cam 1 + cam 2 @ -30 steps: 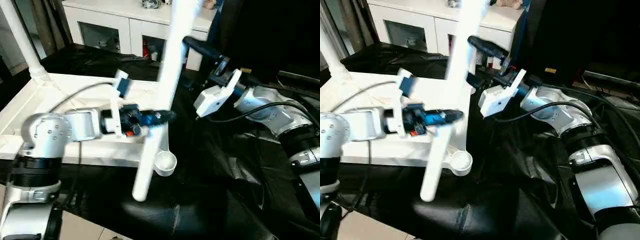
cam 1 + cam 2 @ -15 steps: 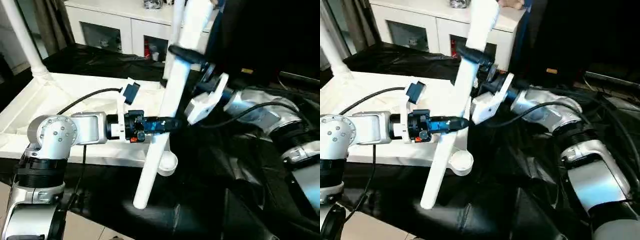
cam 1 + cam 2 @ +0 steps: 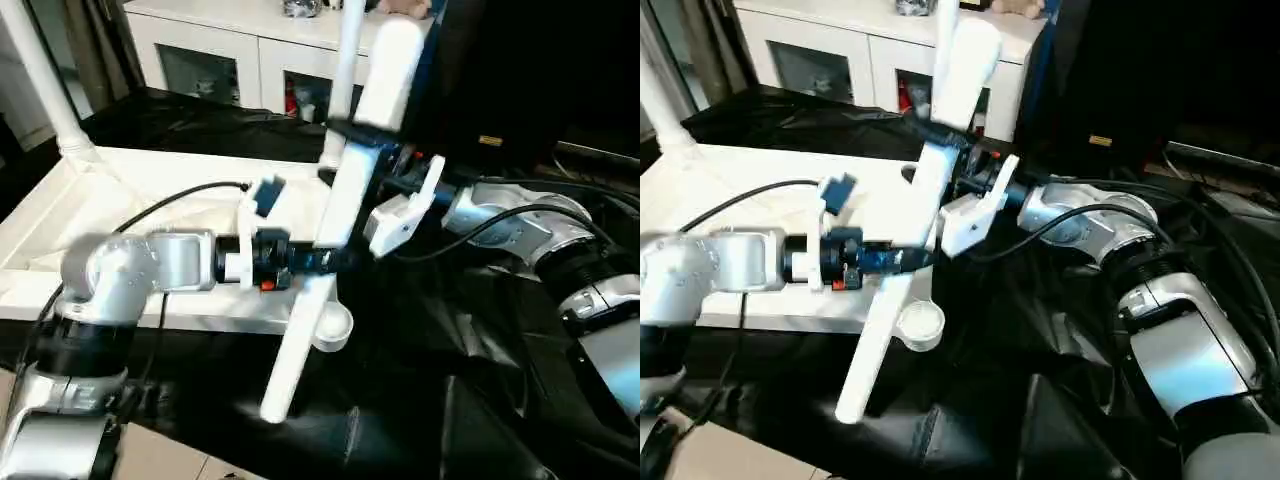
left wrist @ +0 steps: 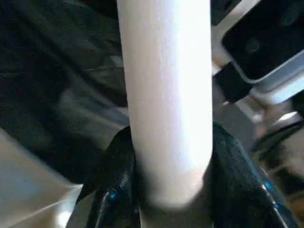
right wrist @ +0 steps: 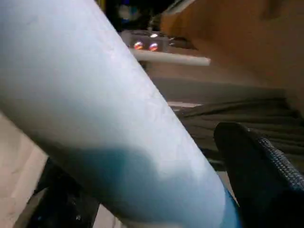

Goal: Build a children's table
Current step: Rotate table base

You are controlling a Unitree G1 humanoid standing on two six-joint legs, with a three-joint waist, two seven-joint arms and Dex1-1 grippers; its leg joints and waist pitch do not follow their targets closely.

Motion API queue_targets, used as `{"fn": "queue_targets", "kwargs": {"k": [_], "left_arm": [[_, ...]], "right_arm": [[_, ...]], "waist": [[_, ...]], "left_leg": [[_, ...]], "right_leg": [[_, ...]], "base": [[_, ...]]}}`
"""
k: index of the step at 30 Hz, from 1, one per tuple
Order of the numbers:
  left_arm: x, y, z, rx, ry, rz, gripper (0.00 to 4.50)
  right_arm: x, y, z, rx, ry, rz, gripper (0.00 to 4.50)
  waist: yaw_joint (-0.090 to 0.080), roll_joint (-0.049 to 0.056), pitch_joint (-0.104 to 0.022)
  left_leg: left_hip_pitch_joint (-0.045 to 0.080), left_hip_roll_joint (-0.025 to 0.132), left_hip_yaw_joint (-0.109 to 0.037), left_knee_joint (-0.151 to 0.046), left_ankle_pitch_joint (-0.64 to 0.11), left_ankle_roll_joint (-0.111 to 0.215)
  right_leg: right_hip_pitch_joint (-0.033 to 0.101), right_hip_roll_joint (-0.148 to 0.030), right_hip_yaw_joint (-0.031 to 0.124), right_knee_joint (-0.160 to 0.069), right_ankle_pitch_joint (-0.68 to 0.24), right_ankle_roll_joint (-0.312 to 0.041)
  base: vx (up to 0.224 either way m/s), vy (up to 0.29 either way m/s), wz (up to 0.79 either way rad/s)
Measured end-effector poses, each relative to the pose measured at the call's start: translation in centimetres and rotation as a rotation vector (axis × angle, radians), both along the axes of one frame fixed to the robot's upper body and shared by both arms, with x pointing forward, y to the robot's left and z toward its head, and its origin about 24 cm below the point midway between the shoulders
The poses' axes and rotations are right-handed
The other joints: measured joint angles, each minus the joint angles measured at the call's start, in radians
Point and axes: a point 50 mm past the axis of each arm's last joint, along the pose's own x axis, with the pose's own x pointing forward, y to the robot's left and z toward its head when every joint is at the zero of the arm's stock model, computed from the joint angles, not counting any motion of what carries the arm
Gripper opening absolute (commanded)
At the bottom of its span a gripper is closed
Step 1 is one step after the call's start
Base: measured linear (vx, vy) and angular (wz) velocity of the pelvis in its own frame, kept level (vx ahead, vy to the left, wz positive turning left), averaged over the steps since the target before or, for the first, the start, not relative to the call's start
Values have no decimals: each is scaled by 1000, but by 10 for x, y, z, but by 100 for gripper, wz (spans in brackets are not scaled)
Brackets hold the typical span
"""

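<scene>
left gripper [image 3: 322, 262] grips a loose white leg [image 3: 335, 215] near its middle in the left eye view, the leg slanting from the black cloth [image 3: 460, 340] in front up toward the cabinet [image 3: 250, 50]; the right gripper [image 3: 365, 150] sits at the same leg higher up, one black finger across its front, and whether it has clamped yet i cannot tell. tabletop [image 3: 150, 180] lies upside down on the cloth, one leg [image 3: 40, 70] standing in its far left socket and a second [image 3: 345, 60] rising behind the held one, seemingly seated too, while the near right socket [image 3: 333, 325] stands empty just beside the held leg. right eye view gives the same layout: the loose leg's lower end [image 3: 855, 400] hangs past the tabletop edge, over the cloth, not yet in any socket. left wrist view has both black fingers [image 4: 118, 171] pressed on either side of the leg, a firm hold. right wrist view shows the leg [image 5: 95, 109] close up with one finger [image 5: 259, 171] standing beside it, contact unclear. my reading: roughly two legs fitted, this one still to be turned upright and pushed home, and at least one more after it
</scene>
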Motion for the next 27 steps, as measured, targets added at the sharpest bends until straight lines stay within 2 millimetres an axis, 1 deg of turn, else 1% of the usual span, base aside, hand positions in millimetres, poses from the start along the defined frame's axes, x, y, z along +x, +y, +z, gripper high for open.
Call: {"fn": "queue_targets", "kwargs": {"k": [1, 4, 6, 8, 10, 12, 14, 15, 16, 18, 20, 23, 26, 27], "left_arm": [[1, 1, 1, 34, -48, 13, 236], [3, 2, 9, 124, -214, 12, 245], [5, 5, 11, 171, -282, 18, 273], [8, 9, 18, 201, -342, 32, 285], [10, 17, 25, 236, -390, 57, 297], [12, 21, 29, 257, -426, 72, 322], [13, 23, 31, 272, -462, 77, 332], [14, 26, 34, 274, -490, 88, 355], [15, 28, 37, 270, -509, 99, 355], [19, 34, 47, 251, -560, 131, 372], [22, 38, 56, 235, -611, 157, 373], [28, 45, 72, 141, -690, 248, 373], [38, 58, 95, 31, -776, 434, 373], [42, 68, 107, -1, -818, 535, 373]], "right_arm": [[2, -2, -3, -9, 16, -17, 326], [5, -7, -8, -12, 48, -59, 315], [6, -8, -9, -14, 55, -74, 291], [8, -11, -13, -25, 75, -101, 283], [11, -14, -16, -36, 96, -130, 264], [12, -16, -17, -42, 111, -145, 246], [13, -18, -21, -57, 136, -168, 234], [14, -20, -22, -59, 151, -183, 220], [15, -21, -23, -59, 162, -196, 220], [18, -23, -26, -58, 190, -227, 208], [19, -23, -28, -40, 219, -250, 196], [23, -26, -33, 17, 292, -307, 183], [23, -33, -43, 62, 379, -366, 179], [23, -34, -49, 89, 423, -384, 178]], "waist": [[0, 0, 0], [1, 0, 0], [1, 0, 0], [1, 0, 0], [1, 0, 0], [0, 0, 0], [0, 0, 0], [1, 0, 0], [1, 0, 0], [1, 0, 0], [1, 0, 0], [1, 0, 0], [5, 0, 0], [4, 0, 0]], "left_leg": [[0, 0, 0, 0, 0, 0], [0, 1, 0, 0, 0, 0], [0, 1, 0, 0, 0, 0], [0, 1, 0, 0, 0, 0], [0, 1, 0, 0, 0, 0], [1, 1, 0, 0, 0, 0], [0, 1, 0, 1, 0, 0], [0, 1, 0, 1, 0, 0], [0, 1, 0, 1, 0, 0], [0, 1, 0, 1, 0, 0], [0, 1, 0, 1, 0, 0], [0, 1, 1, 1, 0, 0], [0, 2, 1, 1, 1, -1], [0, 2, 1, 1, 1, -1]], "right_leg": [[0, 0, 0, 0, 0, 0], [0, 0, 0, 0, 0, 0], [0, 0, 0, 1, 0, 0], [0, 0, 0, 1, 0, 0], [0, 0, 1, 2, 0, 0], [0, 0, 1, 2, 0, 0], [0, 0, 1, 2, 0, 0], [0, 0, 1, 2, 0, 0], [0, 0, 1, 2, 0, 0], [0, 0, 1, 2, 0, 0], [0, 0, 1, 2, 0, -1], [0, 0, 1, 2, 0, -1], [0, 0, 1, 2, 1, -2], [0, 0, 0, 2, 2, -3]], "base": [[0, 0, 0], [0, 0, 0], [0, 0, 0], [0, 0, 0], [0, 0, 0], [0, 0, 0], [0, 0, 0], [0, 0, 0], [0, 0, 0], [0, 0, 0], [0, 0, 0], [0, 0, 0], [0, 0, 0], [0, 0, 0]]}}
